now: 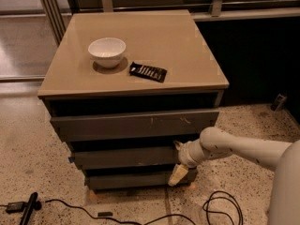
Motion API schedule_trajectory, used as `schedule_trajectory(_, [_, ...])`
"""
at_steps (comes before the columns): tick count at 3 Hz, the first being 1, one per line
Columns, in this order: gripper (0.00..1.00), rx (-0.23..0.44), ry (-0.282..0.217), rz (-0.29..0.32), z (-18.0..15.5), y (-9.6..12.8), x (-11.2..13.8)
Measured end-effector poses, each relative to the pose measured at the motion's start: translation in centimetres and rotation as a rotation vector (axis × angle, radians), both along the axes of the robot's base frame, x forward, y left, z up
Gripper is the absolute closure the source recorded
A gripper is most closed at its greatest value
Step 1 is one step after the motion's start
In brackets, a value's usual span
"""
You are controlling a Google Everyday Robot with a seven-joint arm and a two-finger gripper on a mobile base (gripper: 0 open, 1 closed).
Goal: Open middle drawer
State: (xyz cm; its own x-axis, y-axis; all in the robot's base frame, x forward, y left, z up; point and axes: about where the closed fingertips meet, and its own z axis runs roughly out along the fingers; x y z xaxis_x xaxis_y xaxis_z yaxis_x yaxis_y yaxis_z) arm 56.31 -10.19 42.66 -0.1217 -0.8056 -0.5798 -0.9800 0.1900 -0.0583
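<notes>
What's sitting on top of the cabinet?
A white bowl and a flat black packet sit on the cabinet top. Anything beneath them is covered. The gripper is lower, at the middle drawer's right end.

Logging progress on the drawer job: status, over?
Gripper at middle drawer right end. Drawer interior not showing. Cables on floor in front, none against the drawer.
</notes>
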Motion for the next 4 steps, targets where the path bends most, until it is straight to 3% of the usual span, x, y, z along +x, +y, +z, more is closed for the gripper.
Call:
schedule_trajectory(1, [0.14,0.000,0.000,0.000,0.0,0.0,0.0])
schedule_trajectory(3, [0.60,0.004,0.000,0.001,0.2,-0.2,-1.1])
schedule_trajectory(4, [0.92,0.004,0.000,0.001,0.8,-0.3,-0.9])
